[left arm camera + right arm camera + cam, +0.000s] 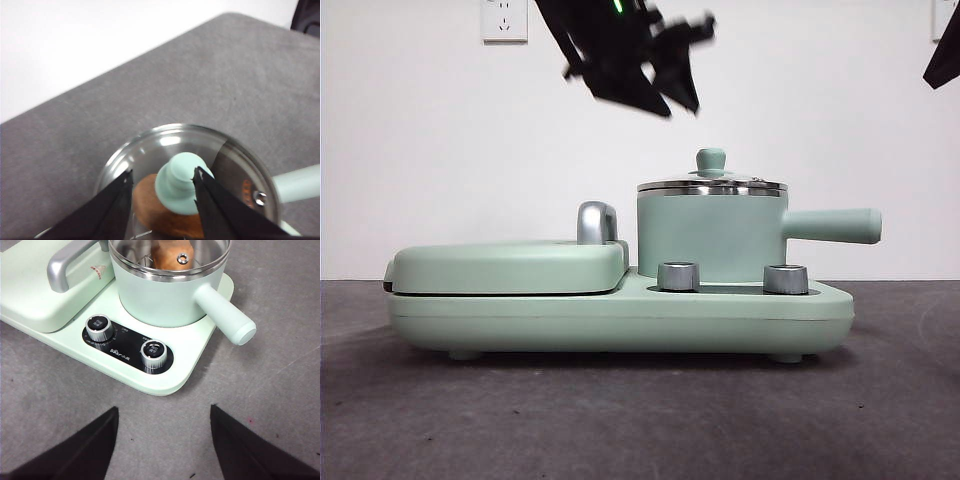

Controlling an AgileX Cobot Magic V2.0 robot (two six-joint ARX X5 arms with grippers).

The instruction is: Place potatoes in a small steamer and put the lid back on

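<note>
1. The lid sits on the small steamer, which stands on the right half of the mint-green cooker base. Through the glass in the left wrist view, the potato lies inside the pot.
2. The left gripper hangs above the lid, apart from it in the front view. Its jaws are spread, one on each side of the knob in the left wrist view, and grasp nothing.
3. The right gripper waits over the grey mat in front of the cooker, jaws parted and empty.
4. Risk: if the potato stands higher than the rim, the lid may rest on it and not on the steel edge, so a small knock could tilt it (the front view shows it level, as far as I can judge).
5. Risk: should the left gripper dip or swing sideways, a jaw could catch the knob and drag the lid off centre.
6. Hidden: the front view is blurred at the left gripper, so its height over the knob is hard to judge.
7. Hidden: the right wrist view cuts the pot off at the far rim, and the potato shows only in part in both wrist views.
</note>
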